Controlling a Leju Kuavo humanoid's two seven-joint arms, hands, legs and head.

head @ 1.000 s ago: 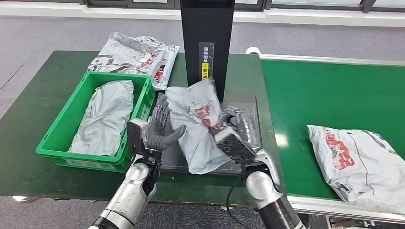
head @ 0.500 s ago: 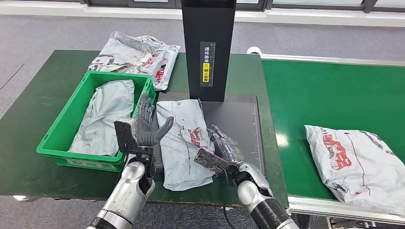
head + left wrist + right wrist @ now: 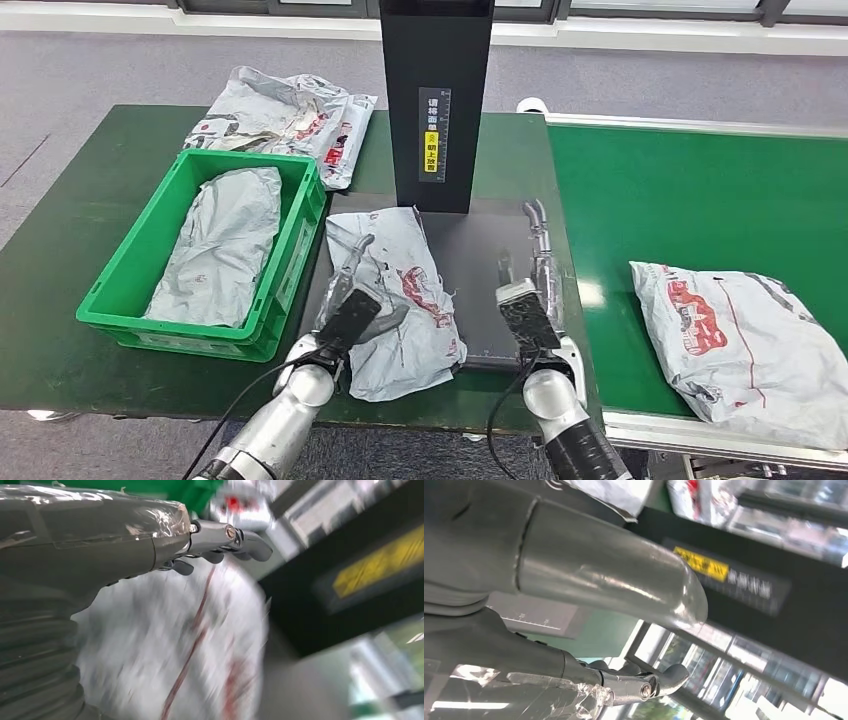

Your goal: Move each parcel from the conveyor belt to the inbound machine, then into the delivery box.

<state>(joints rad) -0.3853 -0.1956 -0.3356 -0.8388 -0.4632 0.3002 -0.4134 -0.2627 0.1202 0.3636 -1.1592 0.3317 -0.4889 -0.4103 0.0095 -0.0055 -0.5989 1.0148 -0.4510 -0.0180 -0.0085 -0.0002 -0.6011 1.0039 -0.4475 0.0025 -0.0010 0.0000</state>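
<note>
A crumpled grey parcel (image 3: 400, 290) with red print lies flat on the black plate (image 3: 490, 265) of the inbound machine, in front of its black column (image 3: 435, 100). My left hand (image 3: 355, 300) lies with fingers stretched over the parcel's left edge, gripping nothing; the left wrist view shows the blurred parcel (image 3: 190, 650) under those fingers (image 3: 230, 535). My right hand (image 3: 533, 275) hovers over the plate's right side, fingers straight and apart, clear of the parcel. A second grey parcel (image 3: 745, 340) lies on the conveyor belt (image 3: 690, 190) to the right.
A green crate (image 3: 125, 270) at the left holds one grey parcel (image 3: 220, 245). More parcels (image 3: 285, 115) are piled on the green table behind it. The crate's wall stands close beside my left hand.
My right hand has let go of the parcel and swung right, fingers straightened. The parcel has dropped flat on the plate. My left hand has come down onto its left edge.
</note>
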